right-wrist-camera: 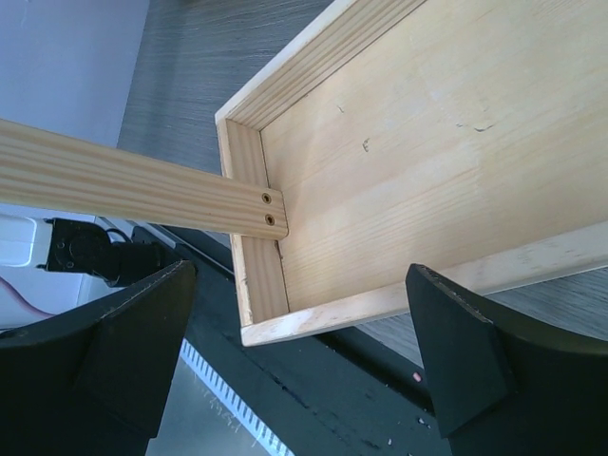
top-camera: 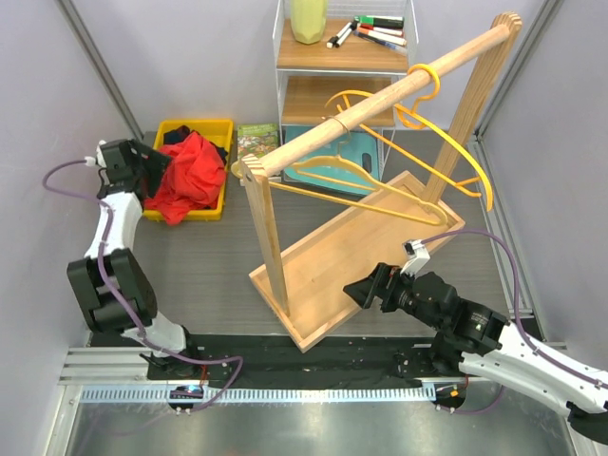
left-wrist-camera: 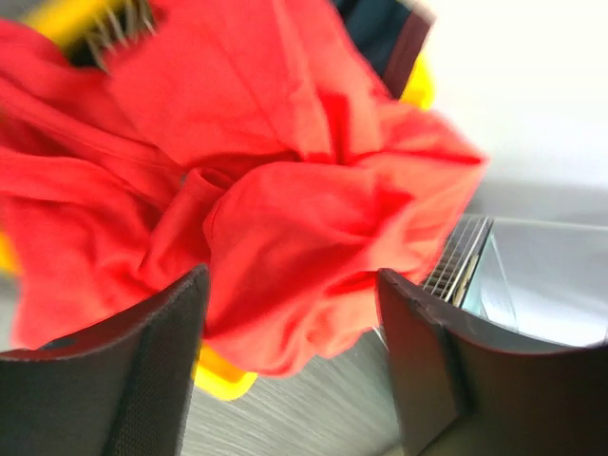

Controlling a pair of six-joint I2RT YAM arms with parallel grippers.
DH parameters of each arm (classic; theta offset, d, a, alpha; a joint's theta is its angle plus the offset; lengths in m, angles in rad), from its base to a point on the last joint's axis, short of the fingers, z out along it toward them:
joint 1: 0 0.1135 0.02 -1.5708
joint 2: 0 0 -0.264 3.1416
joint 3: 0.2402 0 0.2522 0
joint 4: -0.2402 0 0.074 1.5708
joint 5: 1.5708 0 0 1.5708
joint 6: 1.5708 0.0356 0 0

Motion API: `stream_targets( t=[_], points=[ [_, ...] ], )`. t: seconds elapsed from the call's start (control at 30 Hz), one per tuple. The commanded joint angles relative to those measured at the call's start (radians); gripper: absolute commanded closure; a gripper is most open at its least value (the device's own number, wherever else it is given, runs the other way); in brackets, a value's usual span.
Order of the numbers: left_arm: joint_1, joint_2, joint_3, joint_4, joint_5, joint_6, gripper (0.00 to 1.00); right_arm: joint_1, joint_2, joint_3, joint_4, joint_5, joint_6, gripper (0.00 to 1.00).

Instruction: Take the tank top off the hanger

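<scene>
Bulging between the parted left fingers is the red tank top; only overhead shows the yellow hangers. Right fingers gape over the rack base.

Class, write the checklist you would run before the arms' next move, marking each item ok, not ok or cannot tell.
1. Tank top off the hangers: ok, it lies in the bin.
2. Left end effector open: ok.
3. Fabric clear of the left fingers: cannot tell, it shows between them.
4. Right end effector open, empty: ok.
5. Right end effector clear of the rack base: ok, above its corner, not touching.
</scene>
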Motion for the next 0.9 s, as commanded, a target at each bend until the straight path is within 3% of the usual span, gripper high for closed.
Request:
stream_targets(
  t=[0.0, 0.13, 0.23, 0.27, 0.5, 0.87],
  points=[
    [-0.011, -0.147, 0.005, -0.123, -0.22, 0.032, 0.23, 0.0, -0.004, 0.027, -0.002, 0.013, -0.007, 0.02],
    [-0.068, -0.222, -0.033, -0.137, -0.233, 0.041, 0.23, 0.0, -0.003, 0.028, -0.003, 0.016, -0.005, 0.02],
    [-0.219, -0.27, -0.053, -0.126, -0.257, 0.09, 0.23, 0.0, -0.004, 0.027, -0.002, 0.028, 0.002, 0.02],
    [-0.326, -0.279, -0.056, -0.126, -0.263, 0.103, 0.23, 0.0, -0.003, 0.028, -0.003, 0.033, 0.005, 0.02],
    [-0.593, -0.412, -0.219, -0.076, -0.211, 0.139, 0.24, 0.0, -0.018, 0.022, -0.011, 0.057, 0.044, 0.02],
    [-0.689, -0.856, -0.687, 0.099, 0.117, -0.029, 0.24, 0.0, -0.079, -0.052, 0.041, 0.12, 0.117, 0.0]
  ],
)
